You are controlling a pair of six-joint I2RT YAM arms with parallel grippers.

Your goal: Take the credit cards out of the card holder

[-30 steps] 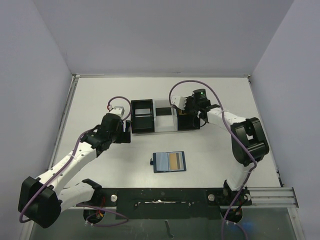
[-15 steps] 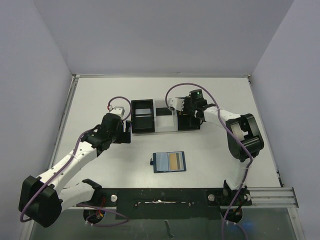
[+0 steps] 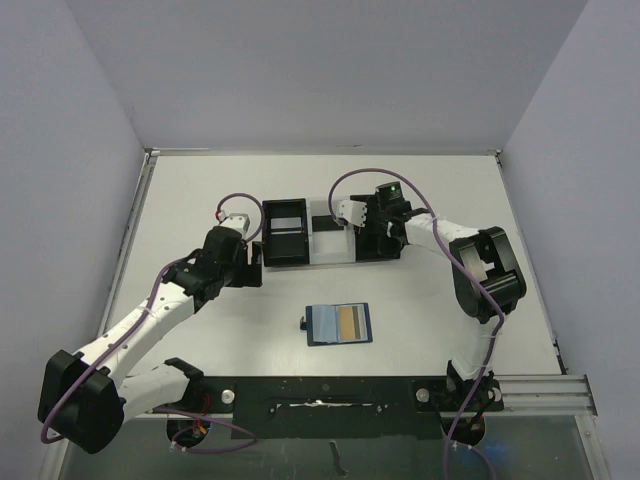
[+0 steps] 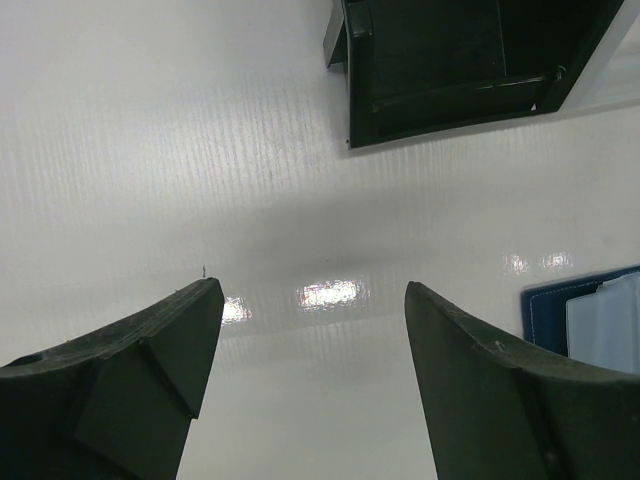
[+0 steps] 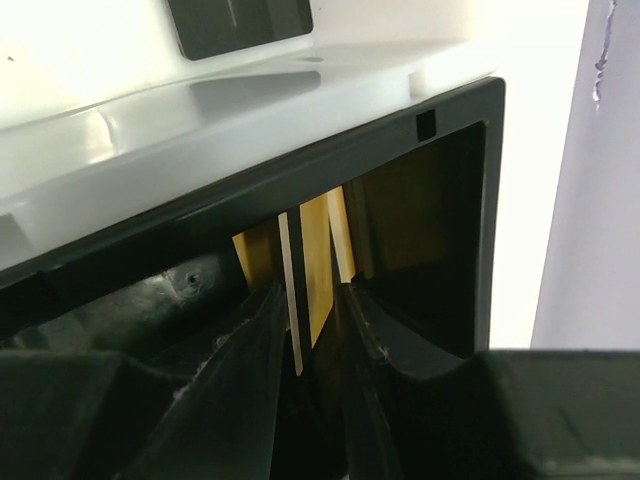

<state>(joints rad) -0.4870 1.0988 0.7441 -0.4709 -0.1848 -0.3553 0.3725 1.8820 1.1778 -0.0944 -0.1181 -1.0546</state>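
The card holder (image 3: 340,323) lies open on the table's near middle, showing a gold credit card (image 3: 349,321) in its slots; its blue corner (image 4: 585,315) also shows in the left wrist view. My left gripper (image 3: 251,270) (image 4: 312,290) hovers open over bare table, left of the holder, with nothing in it. My right gripper (image 3: 372,232) (image 5: 308,295) reaches down into the right black box (image 3: 378,243). Its jaws stand slightly apart. Another gold credit card (image 5: 318,250) stands on edge in the gap, with dark space on both sides.
Two black boxes, left (image 3: 285,232) and right, are joined by a clear section (image 3: 330,243) at the table's middle back. A small dark flat piece (image 3: 325,219) lies inside the clear section. Walls close in the table on three sides.
My right gripper's jaws have parted around the gold card inside the right black box, and the right forearm has swung slightly left. The left arm and the card holder have not moved.
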